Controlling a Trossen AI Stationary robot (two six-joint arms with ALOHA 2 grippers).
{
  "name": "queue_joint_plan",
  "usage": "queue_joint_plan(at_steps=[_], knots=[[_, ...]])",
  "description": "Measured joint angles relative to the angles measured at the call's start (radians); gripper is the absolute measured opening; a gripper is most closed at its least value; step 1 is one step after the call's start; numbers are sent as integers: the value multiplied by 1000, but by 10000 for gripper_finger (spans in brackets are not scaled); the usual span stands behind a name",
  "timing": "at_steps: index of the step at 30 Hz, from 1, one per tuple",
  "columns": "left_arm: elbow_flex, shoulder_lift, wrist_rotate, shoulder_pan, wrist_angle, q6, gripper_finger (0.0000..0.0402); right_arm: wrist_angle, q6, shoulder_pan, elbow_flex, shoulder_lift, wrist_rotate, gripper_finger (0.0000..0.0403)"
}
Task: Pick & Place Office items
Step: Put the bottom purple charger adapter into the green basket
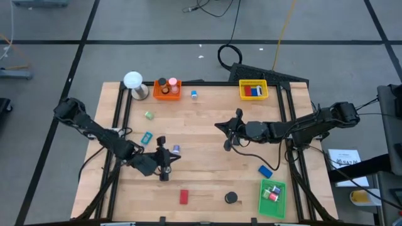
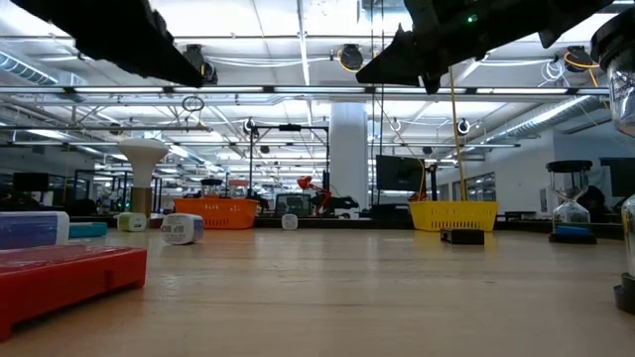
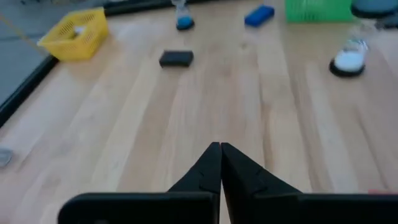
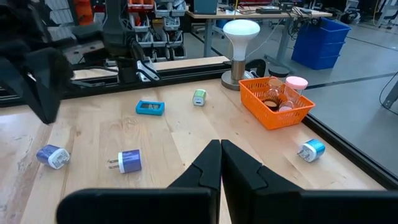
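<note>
Both grippers hang shut and empty above the table's middle. My left gripper (image 1: 164,168) (image 3: 220,149) is left of centre, beside a purple bit (image 1: 176,149). My right gripper (image 1: 228,143) (image 4: 220,146) is right of centre. Small items lie flat on the wood: a red block (image 1: 184,197) (image 2: 60,278), a black disc (image 1: 232,198), a blue block (image 1: 265,170) (image 3: 259,15), a black block (image 3: 176,58) (image 2: 462,236), a teal piece (image 1: 147,137) (image 4: 150,107), a green bit (image 1: 149,115) (image 4: 199,98) and a blue bit (image 1: 194,95) (image 4: 311,150).
An orange tray (image 1: 167,88) (image 4: 273,99) and a white ball on a base (image 1: 133,80) (image 4: 240,31) stand at the far left. A yellow tray (image 1: 253,90) (image 3: 74,34) is far right, a green tray (image 1: 272,198) near right. Black rails (image 1: 119,113) border the table's sides.
</note>
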Motion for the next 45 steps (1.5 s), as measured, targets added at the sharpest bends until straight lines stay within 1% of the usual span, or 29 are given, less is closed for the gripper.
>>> queue_joint_plan(at_steps=[4,6,12,19,23,26,31,35,38,41,45], knots=[[77,0,3,-45,-191,-111,16,0,0,0,0,0,0,4],[105,0,8,-61,-260,-156,16,0,0,0,0,0,0,4],[145,-1,112,-87,-424,-323,17,0,0,0,0,0,0,4],[148,0,158,-128,-563,-525,17,0,0,0,0,0,0,4],[148,0,198,-160,-614,-625,18,0,0,0,0,0,0,4],[148,0,235,-179,-637,-677,28,0,0,0,0,0,0,4],[148,0,250,-198,-663,-741,71,0,0,0,0,0,0,4],[148,0,286,-209,-663,-752,111,0,0,0,0,0,0,4],[148,3,287,-210,-663,-774,131,0,0,0,0,0,-1,4],[148,24,290,-202,-667,-789,140,0,0,0,0,0,-1,4],[148,56,346,-197,-672,-844,140,0,0,0,0,0,-1,4]])
